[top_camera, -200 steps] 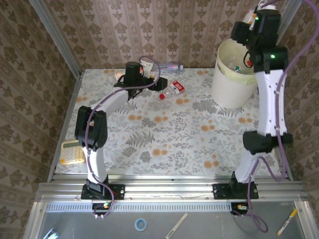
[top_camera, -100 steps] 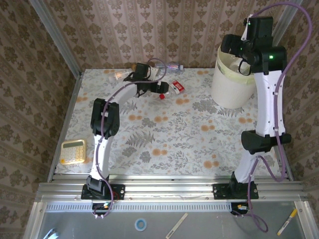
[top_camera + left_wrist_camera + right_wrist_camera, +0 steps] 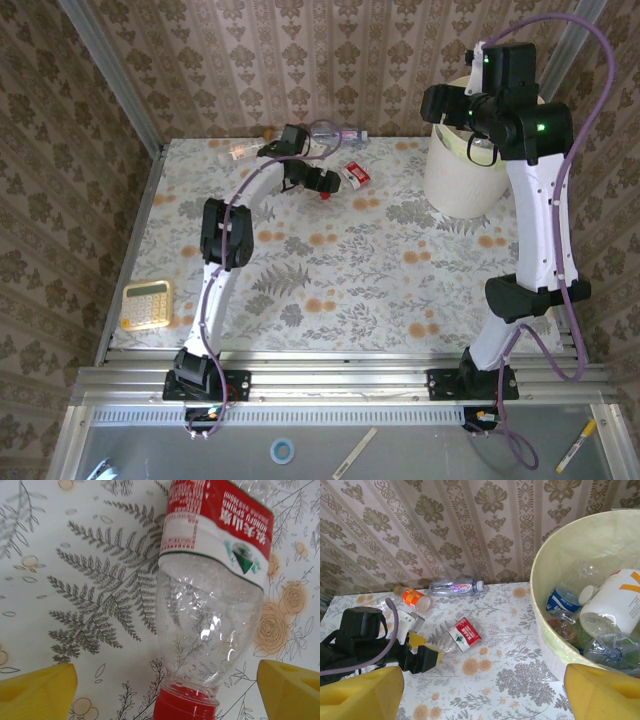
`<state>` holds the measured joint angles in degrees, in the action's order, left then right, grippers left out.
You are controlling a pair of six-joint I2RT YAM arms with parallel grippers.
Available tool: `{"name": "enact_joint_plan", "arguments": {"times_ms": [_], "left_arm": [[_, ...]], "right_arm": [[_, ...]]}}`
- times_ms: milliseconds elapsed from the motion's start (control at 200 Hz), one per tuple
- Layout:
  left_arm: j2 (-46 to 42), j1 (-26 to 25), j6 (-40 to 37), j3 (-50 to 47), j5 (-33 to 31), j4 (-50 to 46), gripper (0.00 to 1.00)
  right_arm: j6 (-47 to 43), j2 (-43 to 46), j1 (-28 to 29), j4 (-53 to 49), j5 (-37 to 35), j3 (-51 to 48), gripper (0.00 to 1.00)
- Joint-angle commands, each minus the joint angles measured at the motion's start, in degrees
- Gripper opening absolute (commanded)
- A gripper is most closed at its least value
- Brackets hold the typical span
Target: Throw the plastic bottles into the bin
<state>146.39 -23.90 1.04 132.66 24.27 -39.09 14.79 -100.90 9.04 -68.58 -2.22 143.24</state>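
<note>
Your left end effector (image 3: 165, 690) straddles the red-capped bottle (image 3: 210, 610) wide open, holding nothing; close off-centre and it may squirt away; your right end effector (image 3: 485, 695), beside the bin (image 3: 455, 190), gapes empty.

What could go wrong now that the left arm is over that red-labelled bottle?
The red-labelled bottle is creased and dented, and it lies inside the open left tool; a squeeze might pop it out sideways. The right tool hangs open by the bin, so the arms could crowd each other there. The clear bottle by the wall looks a long reach.
</note>
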Motion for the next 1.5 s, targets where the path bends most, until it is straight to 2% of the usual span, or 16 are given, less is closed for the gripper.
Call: {"name": "enact_joint_plan", "arguments": {"times_ms": [0,350,535,895,995,1300,1495], "left_arm": [[1.85,0.17,-2.19,2.60,2.08,-4.96,0.90],[3.55,0.08,-2.10,2.16,5.56,-3.66,0.71],[3.05,0.08,-2.45,1.25,8.02,-2.81,0.49],[-7.56,0.44,-1.22,-15.99,10.53,9.02,0.24],[-11.69,0.35,0.14,-22.49,11.27,14.00,0.20],[-32.02,-0.95,5.28,-47.66,15.37,36.07,0.19],[-42.09,-1.89,10.05,-56.85,17.82,46.41,0.19]], "right_arm": [[-0.57,1.19,0.70,-1.34,0.99,-0.24,0.85],[-0.33,0.37,2.72,-0.58,0.72,-1.70,0.85],[-0.22,1.56,3.33,0.92,0.38,-5.34,0.85],[1.37,6.15,3.53,6.17,0.94,-17.40,0.84],[2.36,6.82,3.77,7.43,1.99,-20.14,0.85],[5.23,5.46,6.50,9.08,8.51,-23.98,0.86],[8.05,5.28,6.64,12.27,13.02,-26.26,0.87]]}}
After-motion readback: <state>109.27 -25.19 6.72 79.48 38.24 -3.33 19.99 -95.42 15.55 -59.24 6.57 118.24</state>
